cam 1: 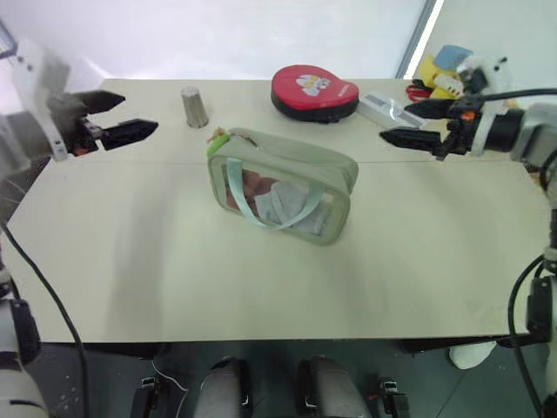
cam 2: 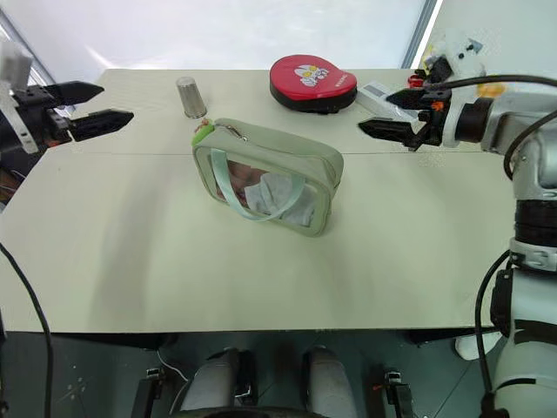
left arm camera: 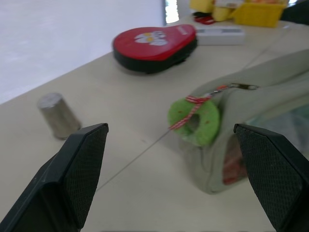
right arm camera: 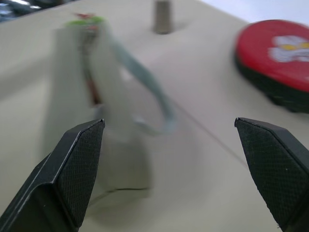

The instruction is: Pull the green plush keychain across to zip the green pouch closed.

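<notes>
The green pouch (cam 1: 287, 187) stands upright in the middle of the table, its clear front and mint strap facing me. At its far left top corner hangs the green plush keychain (cam 1: 217, 142), a lime fuzzy ring with a red ribbon (left arm camera: 195, 121), fixed to the zipper pull. My left gripper (cam 1: 122, 117) hovers open above the table's left side, well clear of the pouch and aimed at the keychain. Off to the right, my right gripper (cam 1: 418, 124) also stands open above the table, pointing at the pouch's right end with nothing between its fingers.
A red round case (cam 1: 313, 91) lies at the back centre. A small metal cup (cam 1: 194, 106) stands behind the pouch's left end. A white box (cam 1: 392, 109) and a yellow bin (cam 1: 439, 74) of items sit at the back right. The table's front edge (cam 1: 261, 338) is close.
</notes>
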You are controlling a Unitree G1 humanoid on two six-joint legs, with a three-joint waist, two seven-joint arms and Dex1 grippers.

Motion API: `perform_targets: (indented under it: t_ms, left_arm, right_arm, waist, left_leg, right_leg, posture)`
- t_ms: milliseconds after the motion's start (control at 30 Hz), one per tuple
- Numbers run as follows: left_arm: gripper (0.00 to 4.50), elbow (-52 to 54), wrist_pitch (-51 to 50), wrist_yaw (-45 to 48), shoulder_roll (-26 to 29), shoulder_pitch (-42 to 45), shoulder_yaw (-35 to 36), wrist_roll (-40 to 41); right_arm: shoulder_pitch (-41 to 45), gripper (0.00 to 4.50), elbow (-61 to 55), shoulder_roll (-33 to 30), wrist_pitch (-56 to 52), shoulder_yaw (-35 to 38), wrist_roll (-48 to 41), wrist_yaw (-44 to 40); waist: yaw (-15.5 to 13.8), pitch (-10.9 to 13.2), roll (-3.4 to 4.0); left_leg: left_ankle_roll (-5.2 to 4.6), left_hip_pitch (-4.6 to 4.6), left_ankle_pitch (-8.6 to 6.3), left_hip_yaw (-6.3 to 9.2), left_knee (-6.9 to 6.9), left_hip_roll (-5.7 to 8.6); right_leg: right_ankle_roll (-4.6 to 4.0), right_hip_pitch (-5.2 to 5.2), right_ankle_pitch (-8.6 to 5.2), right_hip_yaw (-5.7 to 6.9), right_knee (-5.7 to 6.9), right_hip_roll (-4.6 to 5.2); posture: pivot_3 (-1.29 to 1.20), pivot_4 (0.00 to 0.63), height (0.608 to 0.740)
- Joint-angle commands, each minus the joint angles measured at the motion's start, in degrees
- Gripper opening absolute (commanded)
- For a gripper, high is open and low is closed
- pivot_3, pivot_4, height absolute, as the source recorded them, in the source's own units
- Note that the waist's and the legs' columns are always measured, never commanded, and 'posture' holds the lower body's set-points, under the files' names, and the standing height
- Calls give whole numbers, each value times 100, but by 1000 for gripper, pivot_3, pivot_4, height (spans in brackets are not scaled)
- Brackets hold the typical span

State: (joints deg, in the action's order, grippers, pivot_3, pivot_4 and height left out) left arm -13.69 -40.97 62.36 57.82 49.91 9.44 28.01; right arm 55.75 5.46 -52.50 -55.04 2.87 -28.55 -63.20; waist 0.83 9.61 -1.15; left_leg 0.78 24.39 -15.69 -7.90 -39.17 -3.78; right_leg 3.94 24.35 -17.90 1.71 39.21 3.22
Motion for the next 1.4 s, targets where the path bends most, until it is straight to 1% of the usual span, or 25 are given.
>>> perform_targets:
  t_ms: [33, 167, 267, 367, 467, 567, 633, 700, 733, 867, 967, 1033, 1067, 1100, 1167, 1267, 1400]
  left_arm:
    - [4454, -320, 269, 432, 140, 290, -183, -156]
    - [4454, -269, 131, 686, 121, 516, -310, -113]
    - [4454, -291, 405, 668, 38, 509, -392, -270]
    - [4454, -235, 228, 632, -18, 568, -360, -216]
    - [4454, 487, -259, 908, 115, 346, -368, 98]
    - [4454, 1372, -571, 802, -19, 29, -354, 355]
    - [4454, 1646, -656, 495, -182, -60, -303, 364]
    - [4454, 1859, -836, 163, -293, -130, -154, 420]
    - [4454, 1947, -903, 59, -314, -171, -99, 455]
    - [4454, 2575, -1208, -435, -487, -636, 70, 682]
    - [4500, 2821, -1398, -755, -573, -853, 235, 831]
    - [4500, 2978, -1472, -845, -518, -967, 363, 951]
    - [4500, 3024, -1487, -897, -497, -1006, 417, 982]
    - [4500, 3046, -1504, -955, -481, -1024, 469, 1009]
    - [4500, 3060, -1489, -1089, -499, -1068, 538, 1024]
    - [4500, 3110, -1450, -1228, -482, -1201, 558, 1006]
    - [4500, 3107, -1432, -1179, -314, -1261, 623, 1084]
  right_arm:
    - [145, 4491, -448, -101, -320, -8, -277, -123]
    - [89, 4491, -791, -81, -353, 68, -365, 9]
    - [42, 4491, -879, -42, -387, 177, -451, 138]
    - [301, 4491, -910, 71, -555, 101, -553, 265]
    - [588, 4491, -1191, 335, -831, 25, -859, 300]
    - [480, 4491, -1580, 873, -828, -186, -858, 705]
    - [258, 4491, -1792, 1050, -567, -660, -407, 1030]
    - [45, 4491, -1842, 1056, 111, -1363, 333, 1205]
    - [-6, 4491, -1817, 1062, 335, -1553, 546, 1245]
    - [-143, 4491, -1607, 1139, 834, -1871, 872, 1135]
    - [-162, 3661, -1541, 1247, 1016, -1892, 930, 1042]
    - [-105, 2688, -1517, 1289, 1162, -1924, 979, 898]
    - [-80, 2053, -1490, 1304, 1277, -1949, 1021, 816]
    - [-53, 1674, -1460, 1311, 1403, -1976, 1086, 754]
    - [-39, 715, -1312, 1380, 1784, -2011, 1270, 711]
    - [-55, 715, -1003, 1521, 2650, -2013, 1536, 580]
    - [113, 715, -15, 1506, 4391, -2159, 2191, 196]
  waist:
    - [0, -1, -1]
    - [-11, 1, -3]
    - [-12, 1, -3]
    - [-8, 1, -3]
    - [36, 1, -3]
    - [35, 0, -4]
    - [16, 0, -5]
    - [-14, 0, -5]
    - [-15, 0, -6]
    - [-2, 0, -7]
    - [16, 0, -7]
    - [28, 0, -7]
    - [30, 0, -7]
    - [32, 0, -7]
    - [31, 0, -7]
    - [29, 0, -7]
    - [33, 0, -7]
  left_leg:
    - [-1, 0, -1, -1, 0, 1]
    - [-3, 7, -1, 1, -1, -2]
    - [-4, 15, -2, 2, -1, -1]
    - [-5, 14, -2, 1, -2, -1]
    - [-5, 13, -2, -1, -4, -2]
    - [-4, 10, -2, 2, -1, -6]
    - [-4, 8, -2, 5, -1, -6]
    - [-4, 9, -1, 9, -8, -5]
    - [-4, 11, -1, 9, -11, -3]
    - [-6, 12, -1, 7, -12, 4]
    - [-5, 9, -1, 8, -10, 0]
    - [-4, 9, 0, 9, -10, -5]
    - [-2, 6, 1, 9, -10, -5]
    - [-2, 5, 1, 9, -10, -5]
    - [-2, 4, 1, 8, -10, -4]
    - [-2, 2, 1, 8, -10, -4]
    - [-2, 2, 1, 7, -10, -3]
  right_leg:
    - [0, 0, 0, 0, 0, 0]
    - [0, 6, 0, -1, 1, 0]
    - [0, 13, 0, -1, 1, 2]
    - [1, 13, 0, -2, 3, 5]
    - [0, 14, 0, -3, 4, 2]
    - [0, 16, 0, -4, 13, 1]
    - [0, 15, 0, -5, 21, 3]
    - [0, 12, 0, -5, 23, 3]
    - [0, 12, 0, -5, 23, 5]
    - [1, 12, 0, -6, 22, 12]
    - [1, 11, 0, -6, 23, 10]
    - [1, 11, 0, -6, 24, 5]
    - [1, 11, 0, -6, 24, 3]
    - [1, 11, 0, -6, 24, 3]
    - [1, 11, 0, -6, 24, 3]
    - [0, 8, 0, -6, 24, 3]
    - [1, 8, 0, -6, 23, 2]
  posture:
    - [0, 150, 740]
    - [0, 150, 740]
    - [0, 150, 740]
    - [0, 150, 740]
    - [0, 150, 740]
    - [0, 150, 740]
    - [0, 150, 740]
    - [0, 150, 740]
    - [0, 150, 740]
    - [0, 150, 740]
    - [0, 150, 740]
    - [0, 150, 740]
    - [0, 150, 740]
    - [0, 150, 740]
    - [0, 150, 740]
    - [0, 150, 740]
    - [0, 150, 740]
